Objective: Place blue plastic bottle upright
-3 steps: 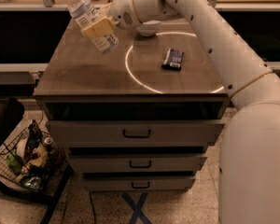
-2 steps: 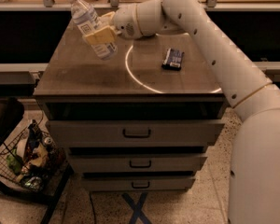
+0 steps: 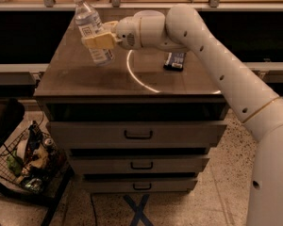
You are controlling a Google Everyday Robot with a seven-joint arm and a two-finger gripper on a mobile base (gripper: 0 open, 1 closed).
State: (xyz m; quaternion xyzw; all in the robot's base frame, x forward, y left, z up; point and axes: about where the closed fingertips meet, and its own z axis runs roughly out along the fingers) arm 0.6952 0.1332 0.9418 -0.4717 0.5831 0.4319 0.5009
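Observation:
The blue plastic bottle (image 3: 91, 29) is clear with a white cap and a pale label. It hangs above the left part of the brown cabinet top (image 3: 85, 76), nearly upright, cap tilted slightly to the upper left. My gripper (image 3: 100, 41) is shut on the bottle's lower half, its pale fingers (image 3: 97, 40) wrapped across it. The bottle's base hangs clear of the surface.
A dark flat rectangular packet (image 3: 174, 60) lies on the cabinet top to the right of my gripper. A white bright ring (image 3: 141, 79) is marked on the top. Drawers (image 3: 137, 134) are below. A wire basket of clutter (image 3: 30, 161) stands on the floor at left.
The bottle has turned from strongly tilted to nearly upright, and my gripper has carried it a little lower over the cabinet's left side.

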